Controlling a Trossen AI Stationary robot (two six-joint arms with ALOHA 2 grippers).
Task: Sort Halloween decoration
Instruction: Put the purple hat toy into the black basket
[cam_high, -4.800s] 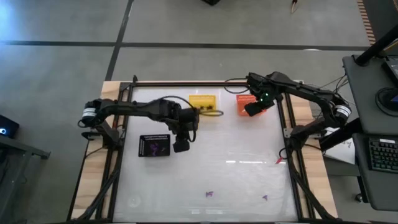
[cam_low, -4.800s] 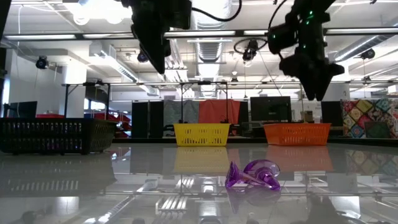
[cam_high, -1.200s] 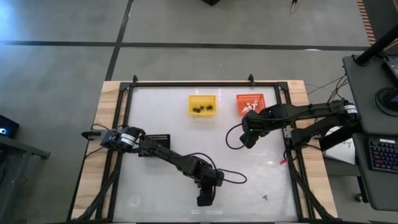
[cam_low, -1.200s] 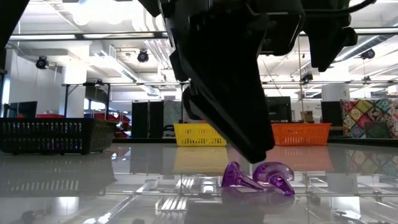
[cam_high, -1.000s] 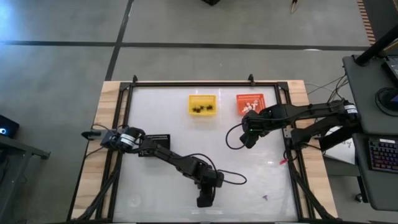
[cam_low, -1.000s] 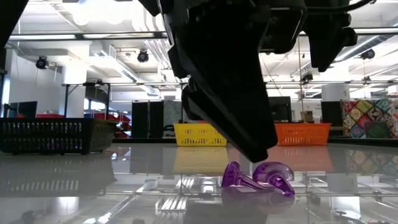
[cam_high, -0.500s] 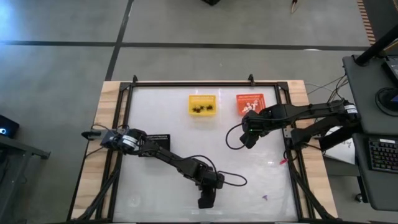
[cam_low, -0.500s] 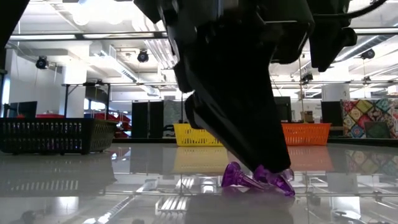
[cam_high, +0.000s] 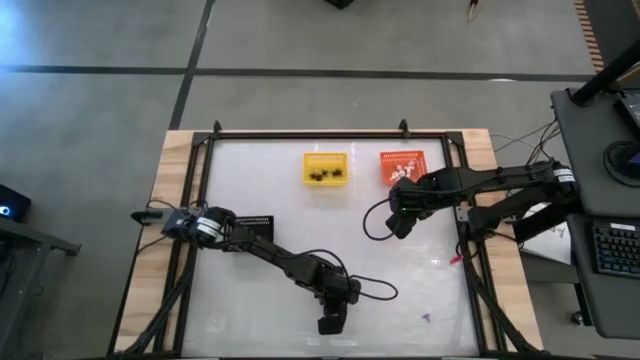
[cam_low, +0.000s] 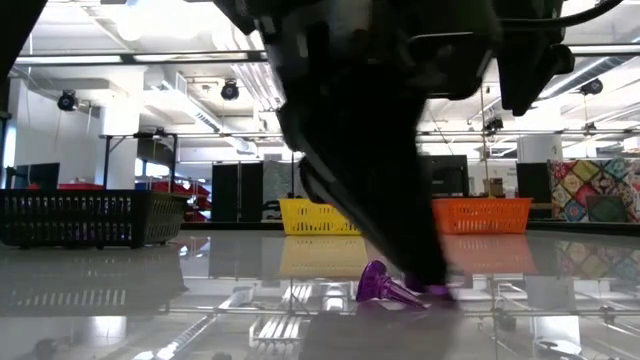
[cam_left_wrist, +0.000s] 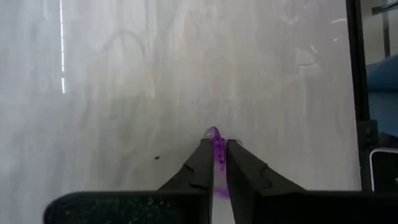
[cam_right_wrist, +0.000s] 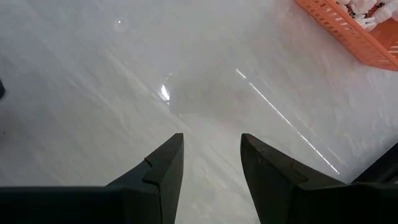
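My left gripper (cam_high: 330, 323) is down at the table near its front edge, shut on a small purple trinket (cam_left_wrist: 214, 134) of the Halloween decoration. In the low view its dark fingers (cam_low: 420, 250) cover the right part of the trinket, and one purple end (cam_low: 383, 285) sticks out beside them on the table top. A second purple trinket (cam_high: 427, 318) lies alone toward the front right. My right gripper (cam_right_wrist: 211, 149) hangs open above the table, on the near side of the orange basket (cam_high: 402, 166), with nothing between its fingers. My left gripper pinches the purple trinket (cam_left_wrist: 217, 155) between its two fingers, which come slanting down from above. A bit of purple shows past the fingertips and another bit farther back between them. In the low view the trinket's free end (cam_low: 385, 287) lies on the table.
The yellow basket (cam_high: 325, 167) with dark trinkets and the orange basket with white ones stand at the far edge. The black tray (cam_high: 252, 222) is at the left, partly under my left arm. A cable (cam_high: 375, 290) loops over the table beside the left gripper.
My left gripper has come down onto the purple trinket and shut on it. In the low view its fingers now cover the trinket's right part, which showed a second ago. The trinket stays on the table.
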